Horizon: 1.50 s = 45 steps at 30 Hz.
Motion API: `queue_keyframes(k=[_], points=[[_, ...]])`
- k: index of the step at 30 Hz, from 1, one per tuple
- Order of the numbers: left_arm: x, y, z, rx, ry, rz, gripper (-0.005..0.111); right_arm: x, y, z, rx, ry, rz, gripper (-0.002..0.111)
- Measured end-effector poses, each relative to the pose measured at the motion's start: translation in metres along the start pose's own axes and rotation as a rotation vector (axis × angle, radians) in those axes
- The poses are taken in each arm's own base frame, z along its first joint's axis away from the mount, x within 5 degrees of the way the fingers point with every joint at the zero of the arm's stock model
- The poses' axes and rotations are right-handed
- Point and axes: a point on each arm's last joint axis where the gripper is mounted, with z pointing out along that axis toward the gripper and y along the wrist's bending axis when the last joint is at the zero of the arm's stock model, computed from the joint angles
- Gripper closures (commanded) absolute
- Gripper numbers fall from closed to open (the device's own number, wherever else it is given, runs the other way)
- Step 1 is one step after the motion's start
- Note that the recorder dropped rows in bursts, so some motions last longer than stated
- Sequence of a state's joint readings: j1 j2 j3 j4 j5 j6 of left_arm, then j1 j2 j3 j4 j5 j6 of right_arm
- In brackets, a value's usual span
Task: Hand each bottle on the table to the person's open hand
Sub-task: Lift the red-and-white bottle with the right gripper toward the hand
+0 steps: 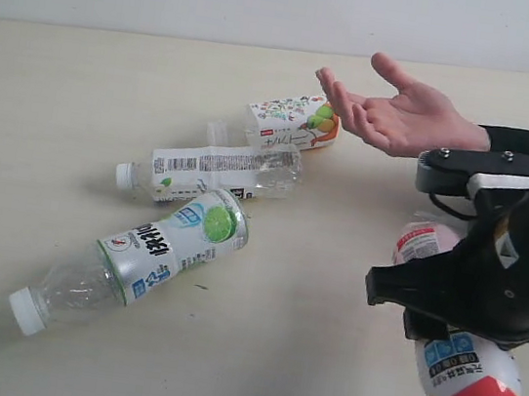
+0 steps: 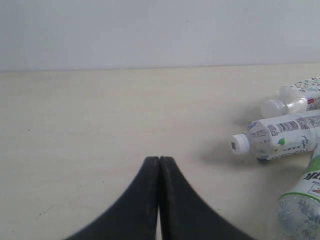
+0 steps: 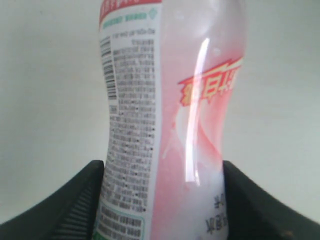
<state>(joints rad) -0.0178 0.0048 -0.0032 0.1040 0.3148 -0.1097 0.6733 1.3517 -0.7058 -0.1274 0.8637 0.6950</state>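
Beige table (image 1: 60, 110); right jaws clamp red-white bottle (image 3: 170, 140), left jaws touching.

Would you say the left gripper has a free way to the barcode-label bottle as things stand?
Probably yes: only bare table lies between the left gripper and the barcode-label bottle. The gripper is shut, so it must open first, and the lime-label bottle lies close beside.
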Motion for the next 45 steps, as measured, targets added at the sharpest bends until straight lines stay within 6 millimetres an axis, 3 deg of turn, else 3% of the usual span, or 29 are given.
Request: queue_keyframes(k=[8,15,21,27,31,36,41,45], points=[[0.0,0.0,0.0,0.0,0.0,0.0,0.104,0.018,-0.016,-0.058,-0.167,-0.18,0.015,0.108],[0.0,0.0,0.0,0.0,0.0,0.0,0.104,0.021,-0.03,-0.088,-0.216,-0.391,0.014,0.108],[0.0,0.0,0.0,0.0,0.0,0.0,0.104,-0.006,-0.024,-0.107,-0.151,-0.478,0.008,0.108],[0.0,0.0,0.0,0.0,0.0,0.0,0.104,-0.06,0.006,-0.118,-0.102,-0.475,-0.031,0.108],[0.0,0.0,0.0,0.0,0.0,0.0,0.104,-0.098,0.017,-0.109,-0.045,-0.433,-0.056,0.108],[0.0,0.0,0.0,0.0,0.0,0.0,0.104,-0.14,0.017,-0.08,0.015,-0.386,-0.061,0.108],[0.0,0.0,0.0,0.0,0.0,0.0,0.104,-0.17,0.01,-0.032,0.054,-0.329,-0.048,0.108],[0.0,0.0,0.0,0.0,0.0,0.0,0.104,-0.182,0.011,0.015,0.073,-0.262,-0.068,0.108]])
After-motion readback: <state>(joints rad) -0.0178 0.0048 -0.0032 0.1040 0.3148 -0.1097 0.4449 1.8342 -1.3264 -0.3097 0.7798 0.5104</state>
